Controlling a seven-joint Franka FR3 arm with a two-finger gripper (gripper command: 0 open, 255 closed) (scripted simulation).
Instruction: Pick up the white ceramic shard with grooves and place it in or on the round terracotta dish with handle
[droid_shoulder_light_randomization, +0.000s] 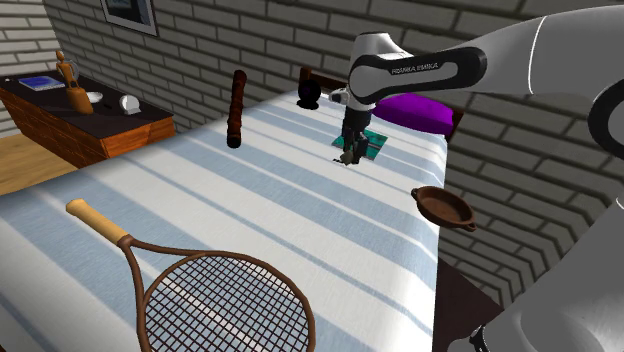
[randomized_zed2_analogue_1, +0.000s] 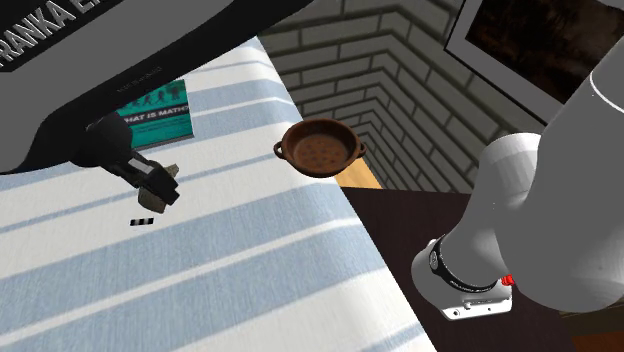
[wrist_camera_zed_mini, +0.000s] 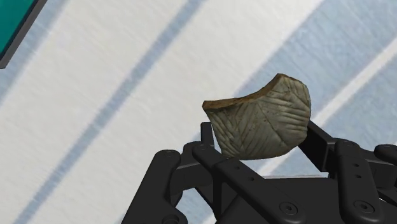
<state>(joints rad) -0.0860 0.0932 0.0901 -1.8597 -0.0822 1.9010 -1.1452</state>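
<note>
The shard is matt grey-beige, scored with fine grooves, its broken edge rough and brown. The gripper is smooth matt black; the dish dull reddish-brown, speckled inside.

Bed, cover in broad pale blue and white stripes. Lying on it: one racket with a tan-wrapped handle, at the near end in the shoulder view; one dark turned post, upright, toward the far end; one dark cup and one purple pillow at the far end; one teal book, flat, just before the pillow. One round brown dish with small handles sits at the edge on the shoulder view's right, well apart from the book.
</note>
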